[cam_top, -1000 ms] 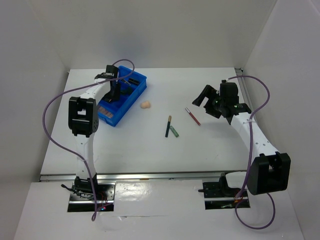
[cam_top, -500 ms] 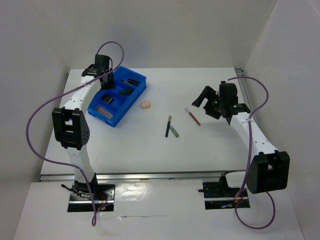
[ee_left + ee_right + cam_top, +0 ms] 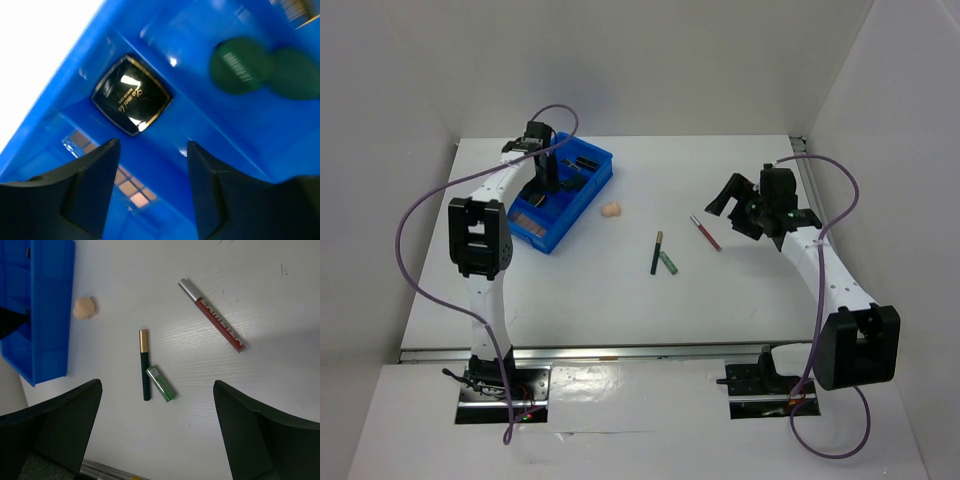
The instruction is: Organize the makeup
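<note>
Top external view: the left gripper [image 3: 544, 183] hovers over the middle of the blue tray [image 3: 603, 162], so it looks to be lining up a new pick; the right gripper [image 3: 734, 205] has not moved and hangs above the bench [image 3: 620, 300], while the sponge [image 3: 611, 210], the dark pencil [image 3: 656, 252], the green pencil [image 3: 667, 262] and the red pencil [image 3: 705, 232] lie loose where they were, well apart from the tray and not yet sorted. Left wrist view: the jaws stand partly apart with nothing between them, hovering over a divider, with the square compact [image 3: 131, 95] flat in its compartment just ahead, two round compacts [image 3: 240, 65] blurred in the next one, and the eyeshadow palette [image 3: 127, 186] below the fingers [image 3: 90, 195]. Right wrist view: the jaws are spread wide and empty, high above the three pencils, the green one just beside the dark one's tip and the red one apart
</note>
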You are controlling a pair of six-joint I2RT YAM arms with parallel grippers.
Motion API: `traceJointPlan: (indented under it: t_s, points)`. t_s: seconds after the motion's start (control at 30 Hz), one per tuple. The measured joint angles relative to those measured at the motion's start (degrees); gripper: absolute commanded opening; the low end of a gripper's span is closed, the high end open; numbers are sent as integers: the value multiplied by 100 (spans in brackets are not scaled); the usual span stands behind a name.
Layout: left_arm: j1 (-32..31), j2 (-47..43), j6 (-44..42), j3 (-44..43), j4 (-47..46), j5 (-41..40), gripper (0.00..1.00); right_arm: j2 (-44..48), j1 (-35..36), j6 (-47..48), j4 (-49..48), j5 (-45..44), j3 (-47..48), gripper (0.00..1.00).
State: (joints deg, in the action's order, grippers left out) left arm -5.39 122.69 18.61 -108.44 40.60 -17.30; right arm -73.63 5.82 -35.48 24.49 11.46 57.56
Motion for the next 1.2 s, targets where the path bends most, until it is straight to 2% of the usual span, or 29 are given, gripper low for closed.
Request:
traceJointPlan:
  t_s: [0.03, 0.17, 0.57, 0.8, 1.2]
  points:
    - [0, 129, -76, 0, 35, -44, 78, 4, -9, 2, 0, -2, 0, 100]
    - [0, 439, -496, -44, 131, -151, 82, 7, -13, 2, 0, -2, 0, 100]
    - [52, 981, -1217, -619, -46, -251, 84, 7, -13, 46, 2, 4, 0, 100]
    - [87, 1250, -1478, -693, -319, -31, 87, 4, -13, 46, 2, 9, 0, 100]
    - [160, 1248, -1878, -632, -525, 463, 83, -22, -13, 46, -4, 50, 0, 100]
